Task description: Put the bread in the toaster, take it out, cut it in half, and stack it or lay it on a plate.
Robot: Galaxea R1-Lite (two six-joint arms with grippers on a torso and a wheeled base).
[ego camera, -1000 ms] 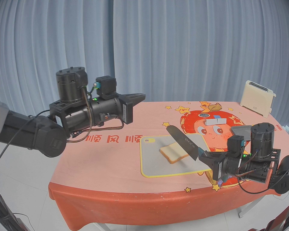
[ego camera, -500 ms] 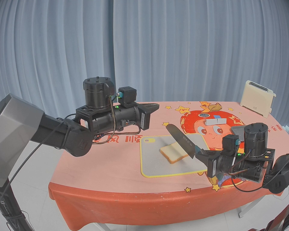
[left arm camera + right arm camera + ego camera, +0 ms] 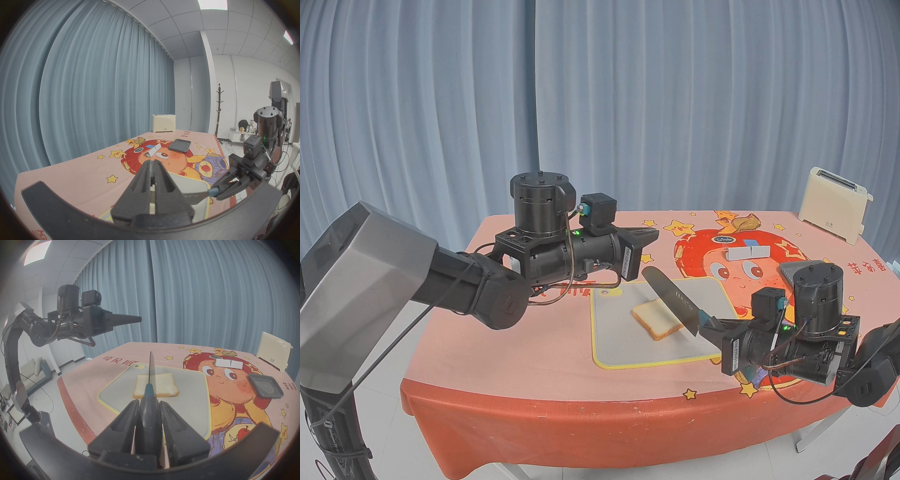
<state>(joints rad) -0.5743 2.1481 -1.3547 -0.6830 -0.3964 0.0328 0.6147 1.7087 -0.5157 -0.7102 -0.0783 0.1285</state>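
one slice of bread (image 3: 655,319) lies on the board (image 3: 615,350) in the head view, the knife (image 3: 670,297) slanting over it. left wrist view: left gripper (image 3: 152,170) pinched closed, empty. right wrist view: right gripper (image 3: 149,404) clamps the knife handle.

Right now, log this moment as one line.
stage: pre-cut | right tool: shut on knife, blade over bread | bread: whole, on cutting board | left tool: shut, empty, raised

I swing the L arm in from the left; L gripper (image 3: 649,234) now hangs over the far-left corner of the cutting board (image 3: 619,344), near the knife (image 3: 672,294) tip. R gripper (image 3: 712,325) edges left w/ the knife, blade further across the bread (image 3: 656,317).
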